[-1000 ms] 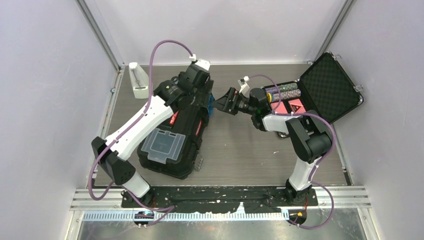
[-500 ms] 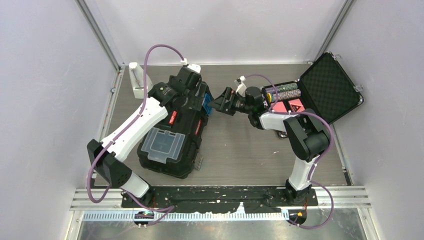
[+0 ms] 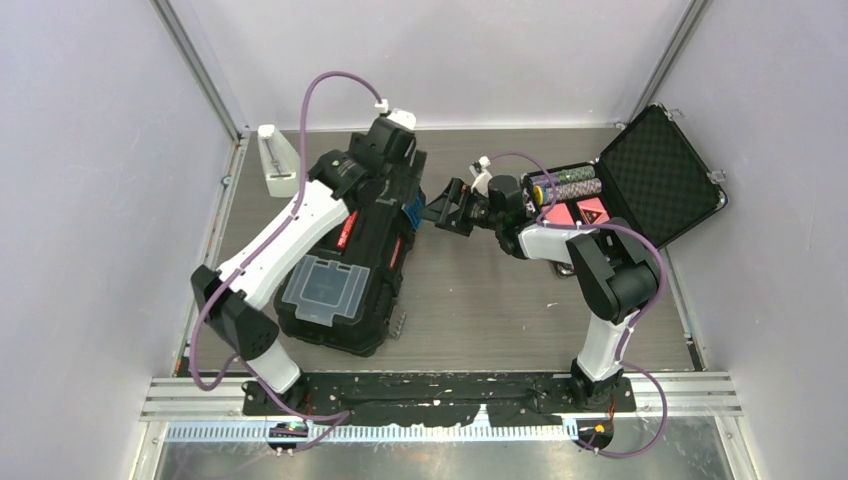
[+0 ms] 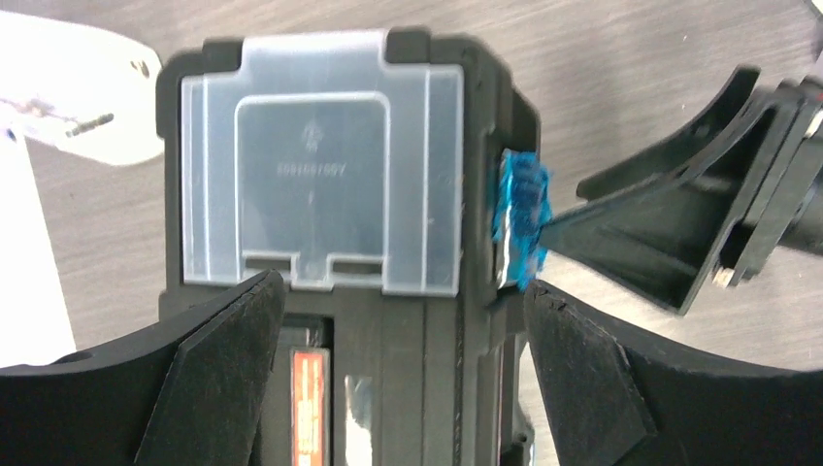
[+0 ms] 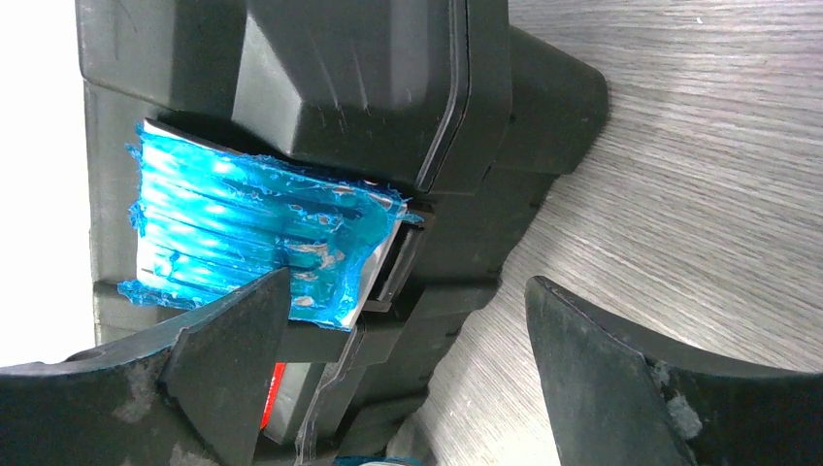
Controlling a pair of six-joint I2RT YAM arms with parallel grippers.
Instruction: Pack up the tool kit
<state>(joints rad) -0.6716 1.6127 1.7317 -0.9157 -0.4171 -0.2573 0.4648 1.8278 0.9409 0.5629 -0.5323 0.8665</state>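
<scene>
Toolbox [image 3: 350,270] lies closed and slanted on the left half of the bench [image 3: 480,300]. Its far end is near the back-left corner and its near end points toward the left arm's base. A clear lid compartment [image 4: 320,165] sits on top at the far end. A blue latch [image 5: 252,243] is on the side wall facing right, its edge ragged.

Left claw [image 4: 403,286] hangs over the far part of the toolbox, spread wide and gripping nothing. One finger is above the left top edge and the other at the right edge, just beside the latch.

Right claw [image 5: 408,282] comes in low from the right, also spread wide and holding nothing. One fingertip is at the latch's lower edge and seems to touch it. The other finger is out over bare bench.

A white block [image 3: 277,160] stands at the back-left edge, just beside the toolbox's far corner, so room is tight there. The small open case [image 3: 640,185] fills the back-right corner, lid tilted toward the right wall.

Between toolbox and case there is a strip of bare bench, partly taken up by the right arm. There is more bare bench in front of it, toward the near edge.
</scene>
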